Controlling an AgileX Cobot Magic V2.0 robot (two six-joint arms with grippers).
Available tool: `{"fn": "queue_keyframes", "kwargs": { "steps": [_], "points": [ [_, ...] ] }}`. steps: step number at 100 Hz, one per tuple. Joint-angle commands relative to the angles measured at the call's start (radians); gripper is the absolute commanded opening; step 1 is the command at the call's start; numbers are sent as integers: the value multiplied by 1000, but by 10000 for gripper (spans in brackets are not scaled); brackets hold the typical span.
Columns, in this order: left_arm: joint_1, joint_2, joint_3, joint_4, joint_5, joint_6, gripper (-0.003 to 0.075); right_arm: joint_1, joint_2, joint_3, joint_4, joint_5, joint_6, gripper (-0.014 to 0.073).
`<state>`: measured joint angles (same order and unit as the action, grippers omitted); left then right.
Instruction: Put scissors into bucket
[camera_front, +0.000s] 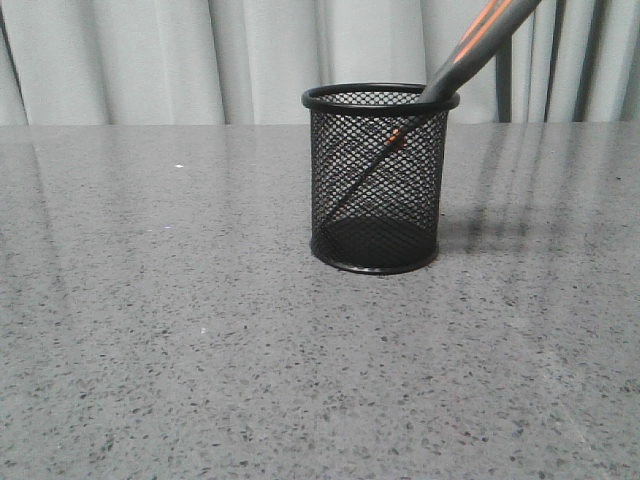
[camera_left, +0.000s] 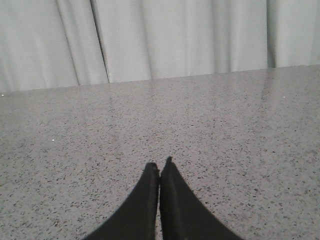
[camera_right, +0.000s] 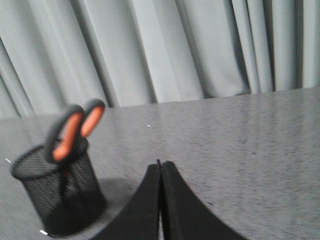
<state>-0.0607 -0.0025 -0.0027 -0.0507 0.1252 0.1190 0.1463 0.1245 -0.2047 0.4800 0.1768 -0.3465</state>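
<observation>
Closest to my wrist cameras, both grippers sit with fingers pressed together on nothing: left gripper (camera_left: 159, 167) over bare speckled grey table (camera_left: 240, 130), right gripper (camera_right: 160, 167) near the bucket (camera_right: 60, 192). From the front I see the scissors (camera_front: 470, 55) standing blades-down inside the mesh bucket (camera_front: 378, 180), handles leaning over its rim.

A black wire-mesh bucket (camera_front: 378, 180) with a solid rolled rim is seen on a speckled grey, glossy, stone-like table (camera_front: 180, 340). Matt grey plastic scissors (camera_right: 74, 131) handles are lined orange. Pale cloth curtains (camera_front: 200, 55) are pleated.
</observation>
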Motion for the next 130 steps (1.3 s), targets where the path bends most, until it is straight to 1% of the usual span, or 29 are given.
{"fn": "queue_keyframes", "kwargs": {
  "steps": [1,10,15,19,40,43,58,130],
  "points": [
    [4,-27,29,-7,-75,-10,-21,-6,9,6,-132,-85,46,-71],
    [4,-27,29,-7,-75,-10,-21,-24,9,66,-300,-124,195,-71],
    [4,-27,29,-7,-75,-10,-21,-34,2,97,-357,-131,238,-71],
    [4,-27,29,-7,-75,-10,-21,-45,-11,121,-374,-130,241,-71],
    [4,-27,29,-7,-75,-10,-21,-92,-162,234,-409,-129,241,-71],
    [4,-25,29,-7,-76,-10,-21,-98,-156,232,-412,-87,241,-71],
    [4,-25,29,-7,-76,-10,-21,-98,-157,232,-457,-70,241,-71],
    [4,-25,29,-7,-76,-10,-21,-98,-157,232,-468,-82,241,-72]
  ]
}}
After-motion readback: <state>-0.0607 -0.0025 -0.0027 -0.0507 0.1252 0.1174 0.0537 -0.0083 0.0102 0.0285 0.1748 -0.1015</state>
